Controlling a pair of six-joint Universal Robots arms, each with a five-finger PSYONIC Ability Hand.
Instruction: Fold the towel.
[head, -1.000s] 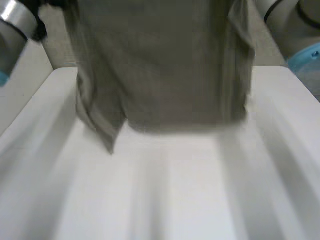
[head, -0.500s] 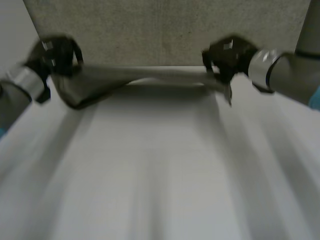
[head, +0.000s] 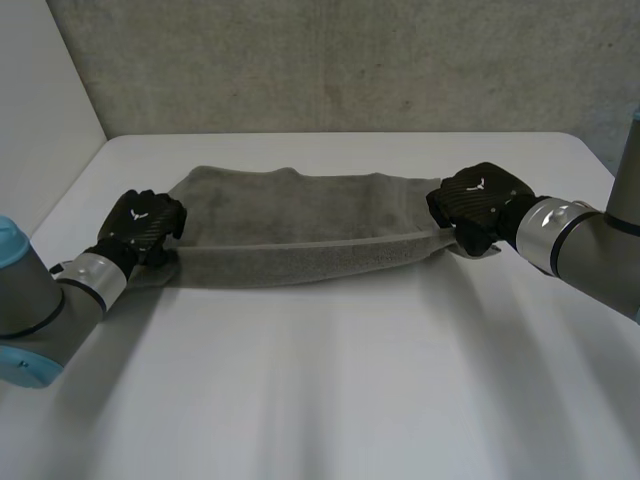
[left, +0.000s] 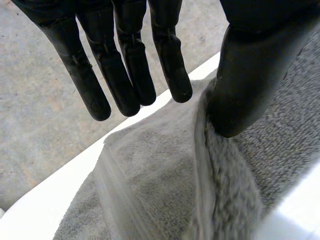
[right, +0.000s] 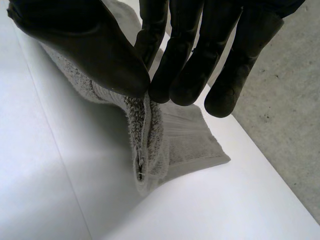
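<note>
The grey towel (head: 300, 225) lies folded double in a long band across the far half of the white table (head: 330, 390). My left hand (head: 140, 228) is at its left end. There its fingers (left: 130, 70) stand straight and lifted off the cloth, while the thumb (left: 250, 75) rests on the towel's (left: 160, 190) doubled edge. My right hand (head: 480, 200) is at the right end. The thumb and fingers of this hand (right: 200, 60) pinch the layered corner of the towel (right: 170, 135) just above the table.
Beyond the table's far edge rises a grey concrete wall (head: 350, 60), and a white panel (head: 40, 100) stands at the far left. The near half of the table is bare white surface.
The towel hung raised in front of the camera a second ago; both hands swung it down and laid it on the table. The left hand's fingers have since straightened off the cloth.
</note>
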